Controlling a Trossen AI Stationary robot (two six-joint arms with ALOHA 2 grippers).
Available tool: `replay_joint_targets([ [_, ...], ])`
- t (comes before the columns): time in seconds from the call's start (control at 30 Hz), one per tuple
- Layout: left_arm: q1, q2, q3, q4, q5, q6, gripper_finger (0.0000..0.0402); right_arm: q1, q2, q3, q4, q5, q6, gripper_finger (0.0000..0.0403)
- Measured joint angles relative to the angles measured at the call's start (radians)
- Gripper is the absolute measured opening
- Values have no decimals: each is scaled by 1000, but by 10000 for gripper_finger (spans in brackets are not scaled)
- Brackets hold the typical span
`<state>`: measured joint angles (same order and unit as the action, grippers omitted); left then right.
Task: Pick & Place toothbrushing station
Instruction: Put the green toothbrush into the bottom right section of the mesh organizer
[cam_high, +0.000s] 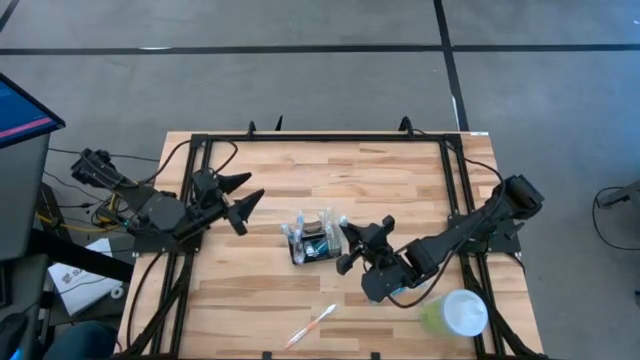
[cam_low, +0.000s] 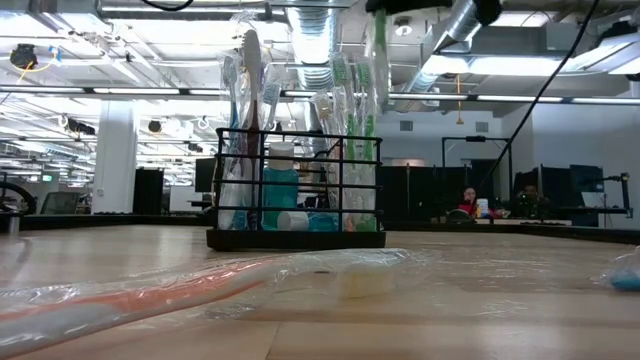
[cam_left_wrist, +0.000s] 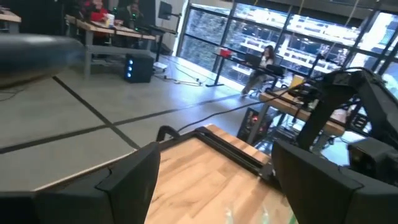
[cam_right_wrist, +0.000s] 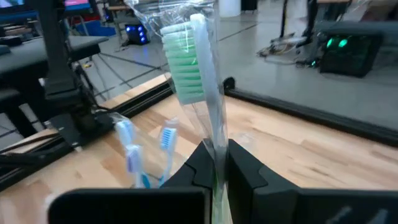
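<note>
Wooden slat table, black frame; grey floor, open-plan office behind.

The wooden table carries the toothbrushing station, a wrapped toothbrush and a green cup.

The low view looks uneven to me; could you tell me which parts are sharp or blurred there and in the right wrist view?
Low view: the black holder is fairly sharp, while the wrapped toothbrush lying nearest the camera is blurred. Right wrist view: the green toothbrush in the right gripper is soft, with glare on its wrapper.
</note>
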<state>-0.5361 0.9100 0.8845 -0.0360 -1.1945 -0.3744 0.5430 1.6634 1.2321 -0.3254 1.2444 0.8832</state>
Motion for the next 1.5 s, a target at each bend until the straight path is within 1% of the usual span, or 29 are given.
replay_joint_targets([
  [0.1,16,0,0,0,0,0,301,0,0,-26,-1,49,7,9],
  [0.23,26,0,0,0,1,2,302,-16,3,-37,21,53,3,10],
  [0.33,27,0,0,-1,2,3,301,-17,21,-39,110,53,-75,10],
  [0.47,27,0,0,-2,2,3,302,-14,57,-38,301,-1,-221,10],
  [0.57,27,0,0,-2,2,3,302,-15,87,-38,378,-25,-275,10],
  [0.83,24,0,0,-2,2,3,302,-9,93,-38,379,17,-289,10],
  [0.9,23,0,0,-2,3,3,301,-8,93,-38,349,17,-267,10],
  [1.07,23,0,0,-2,3,2,302,-15,132,-41,225,25,-107,10],
  [1.13,23,0,-2,-1,3,1,302,-20,157,-31,235,25,-47,10],
  [1.2,23,0,-10,-1,3,-9,301,-22,184,-40,212,20,-32,10],
  [1.3,23,0,-29,-2,6,-40,301,-29,220,-36,227,10,11,11],
  [1.43,23,0,-44,-1,22,-76,301,-28,241,-35,180,10,111,16],
  [1.5,23,0,-46,-1,24,-77,301,-29,255,-39,154,18,122,19],
])
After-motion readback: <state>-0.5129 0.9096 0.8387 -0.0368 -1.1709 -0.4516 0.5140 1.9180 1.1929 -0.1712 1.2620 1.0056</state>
